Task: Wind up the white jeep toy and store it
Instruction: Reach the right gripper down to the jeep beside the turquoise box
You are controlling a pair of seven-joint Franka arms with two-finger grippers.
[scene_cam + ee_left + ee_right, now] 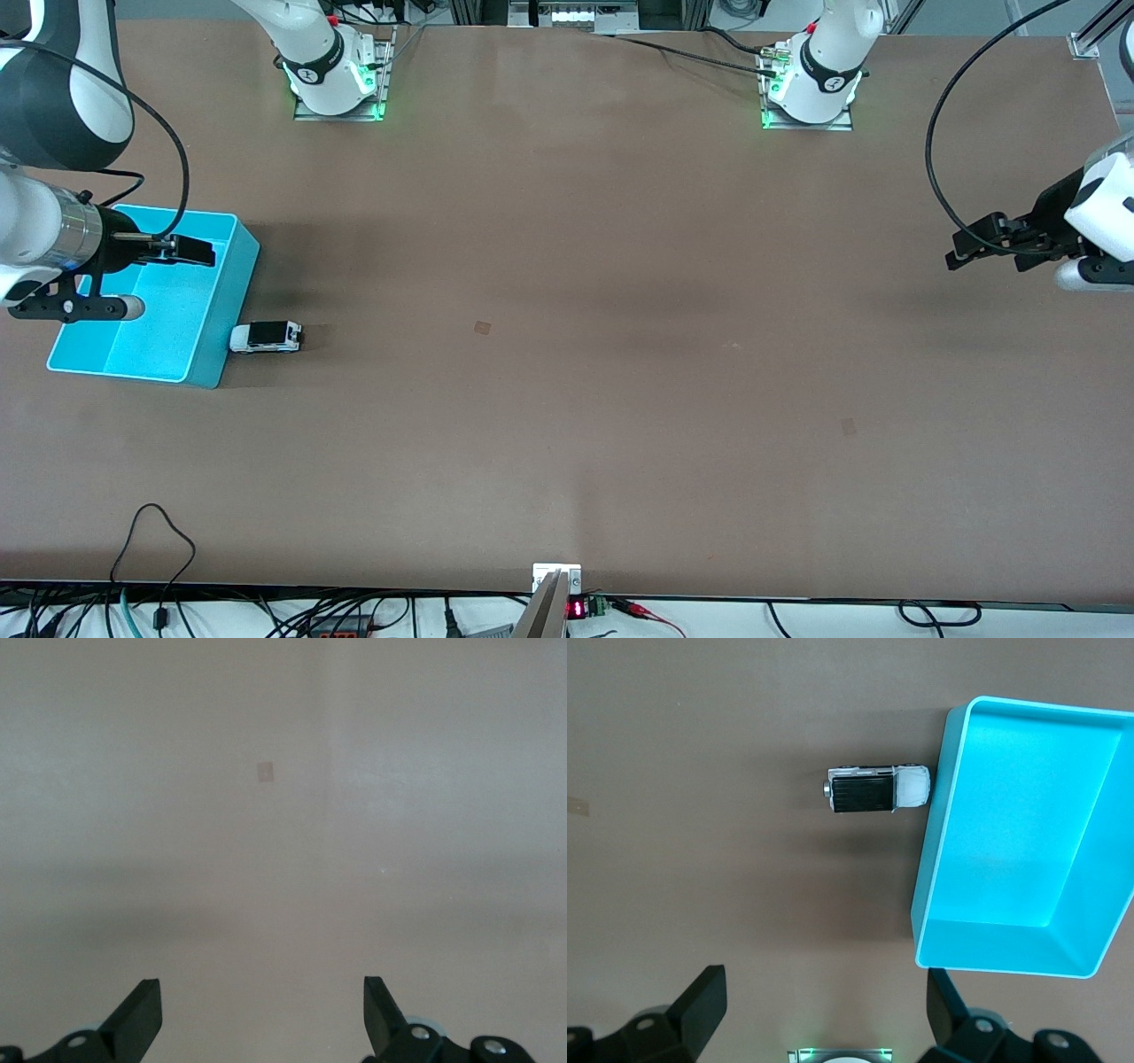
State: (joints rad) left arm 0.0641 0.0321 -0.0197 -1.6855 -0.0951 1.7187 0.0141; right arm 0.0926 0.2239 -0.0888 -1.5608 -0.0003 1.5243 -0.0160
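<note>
Front view: white jeep toy [266, 337] sits on the table [567, 354], touching or just beside the turquoise bin [221, 292] on the side facing the left arm's end — not in it. Right gripper [190, 251] hangs over the bin, holding nothing. Left gripper [961, 252] waits over bare table at its own end.

Left wrist view: fingers [137, 1014] spread wide, only tabletop under them.

Right wrist view: fingers [700, 1001] wide too; jeep nose against the bin wall, bin empty.

Progress — nothing done yet by the look of it: grasp, winding and storing all remain.
</note>
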